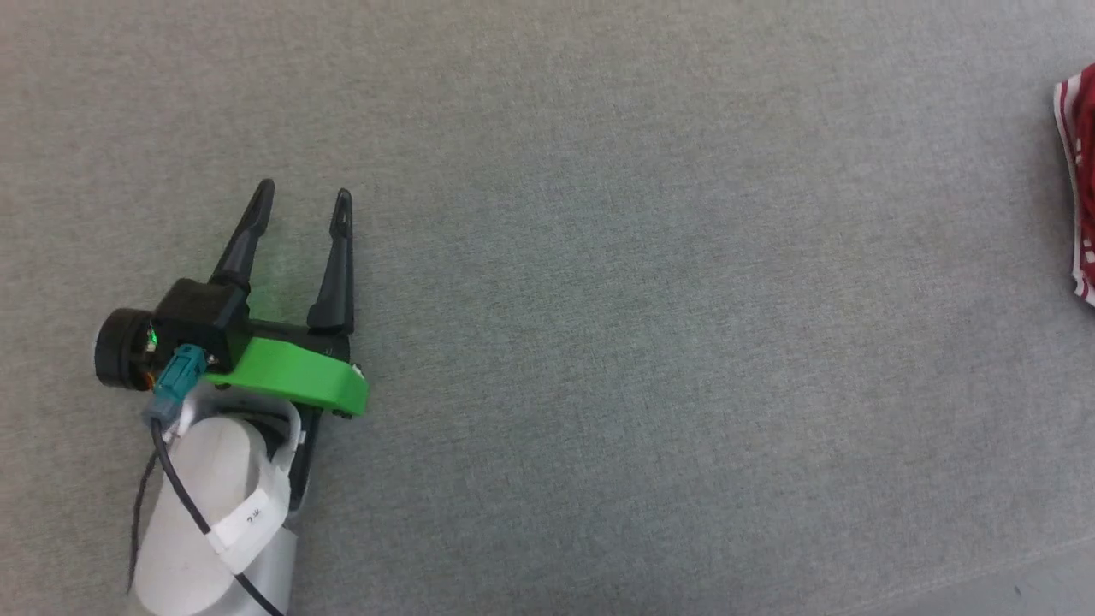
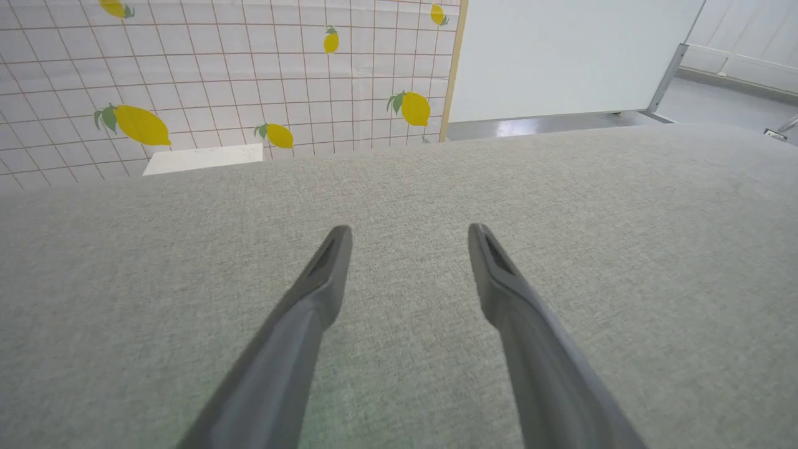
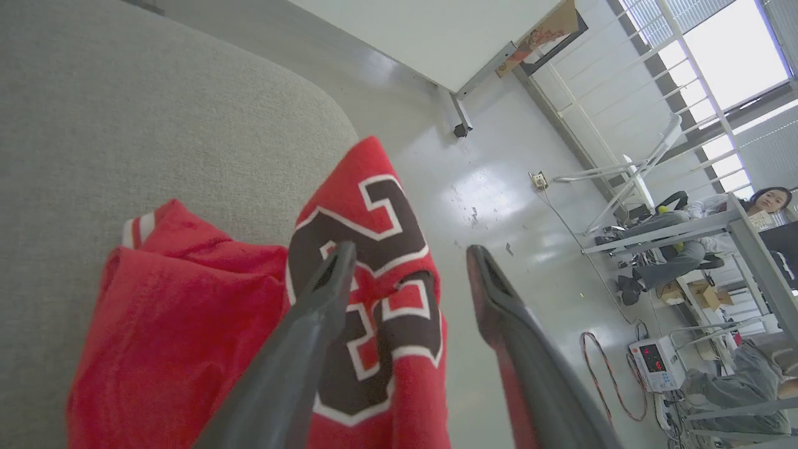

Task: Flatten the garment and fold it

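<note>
Item 1. Left gripper (image 1: 304, 190), two long dark fingers on a bright green plastic bracket (image 1: 299, 381) and a pale forearm (image 1: 214, 513), at the lower left of the head view. Jaws spread wide, grasping nothing, over bare cloth (image 2: 409, 231).

Item 2. Grey woven fabric work surface (image 1: 616, 325), flat, running across the head view.

Item 3. Bright red soft-fabric garment (image 1: 1082, 180) with red-and-white striped trim, crumpled at the far right edge of the head view, well apart from the left gripper. In the right wrist view it lies bunched (image 3: 181, 324) by the surface's rounded corner. A dark numeral outlined in white shows on the part seen against the floor.

Item 4. Right gripper (image 3: 411, 248), dark fingers parted, nothing pinched between the tips. The garment lies behind the left-hand finger in that view.

Item 5. Backdrop: white grid-patterned wall cloth printed with yellow lemons (image 2: 143, 125), a plain white panel (image 2: 561, 56), a glossy pale floor (image 3: 499, 206), and a person seated at a desk (image 3: 711, 212).
</note>
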Motion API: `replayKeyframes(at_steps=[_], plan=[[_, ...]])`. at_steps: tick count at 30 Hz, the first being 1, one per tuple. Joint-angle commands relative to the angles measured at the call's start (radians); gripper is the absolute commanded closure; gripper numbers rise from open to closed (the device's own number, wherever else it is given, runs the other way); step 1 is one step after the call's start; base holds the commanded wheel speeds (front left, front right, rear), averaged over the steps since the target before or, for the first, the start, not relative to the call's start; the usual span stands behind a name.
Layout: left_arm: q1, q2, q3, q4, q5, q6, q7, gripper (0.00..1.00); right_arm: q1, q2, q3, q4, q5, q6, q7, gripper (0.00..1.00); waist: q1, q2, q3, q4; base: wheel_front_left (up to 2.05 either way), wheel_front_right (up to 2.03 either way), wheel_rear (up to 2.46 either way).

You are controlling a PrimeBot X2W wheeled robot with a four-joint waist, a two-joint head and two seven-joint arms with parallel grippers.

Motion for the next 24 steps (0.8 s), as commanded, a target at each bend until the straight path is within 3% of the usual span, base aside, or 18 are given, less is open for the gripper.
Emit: replayKeyframes(at_steps=[1,11,18,24], plan=[[0.003,-0.011,-0.001,0.011,-0.006,0.006,-0.012,0.00,0.008,0.000,-0.015,0.002,-0.002,-0.002,-0.028,0.00,-0.0001,-0.0001,-0.057,0.030,0.00,0.00,0.00],[0.080,-0.074,-0.014,0.112,-0.059,0.010,-0.042,0.00,0.178,0.047,-0.017,-0.092,0.161,-0.002,-0.132,0.00,-0.0001,-0.0001,-0.287,0.126,0.00,0.00,0.00],[0.131,-0.098,-0.020,0.125,-0.094,0.005,-0.044,0.00,0.392,0.135,0.017,-0.304,0.325,-0.002,-0.153,0.00,-0.0001,-0.0001,-0.394,0.199,0.00,0.00,0.00],[0.173,-0.107,-0.027,0.130,-0.106,0.002,-0.044,0.00,0.579,0.262,0.058,-0.527,0.405,-0.002,-0.133,0.00,-0.0001,-0.0001,-0.448,0.247,0.00,0.00,0.00]])
